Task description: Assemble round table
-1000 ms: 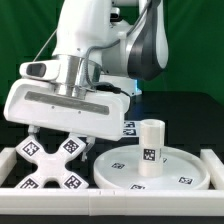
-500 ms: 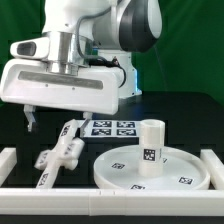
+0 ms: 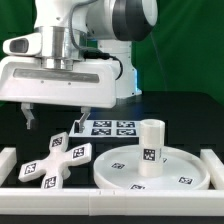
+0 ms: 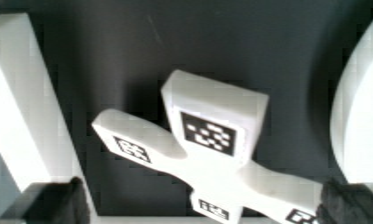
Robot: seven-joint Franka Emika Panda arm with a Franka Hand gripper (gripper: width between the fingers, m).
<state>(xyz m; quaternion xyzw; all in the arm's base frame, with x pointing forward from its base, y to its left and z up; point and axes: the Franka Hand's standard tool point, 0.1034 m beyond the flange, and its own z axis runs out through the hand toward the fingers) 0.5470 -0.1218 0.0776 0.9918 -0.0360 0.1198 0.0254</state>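
Observation:
The small cross-shaped base (image 3: 55, 165) rests tilted on the dark table at the exterior view's left, tags facing up. My gripper (image 3: 54, 118) hangs above it, open, with nothing between its fingertips (image 3: 28, 118). In the wrist view the base (image 4: 201, 140) lies below the open gripper (image 4: 197, 210), with a dark finger (image 4: 50, 205) to either side and apart from it. The large round rimmed disc (image 3: 120, 168) rests at the exterior view's right. The short cylindrical leg (image 3: 151, 147) stands upright on the disc.
The marker board (image 3: 112, 127) lies on the table behind the disc. White border rails run along the front (image 3: 100, 196), the exterior view's left (image 3: 8, 158) and its right (image 3: 212, 165). A green backdrop stands behind.
The base has gone from tilted on edge to resting at a slant on the table. My gripper has risen off it, jaws open.

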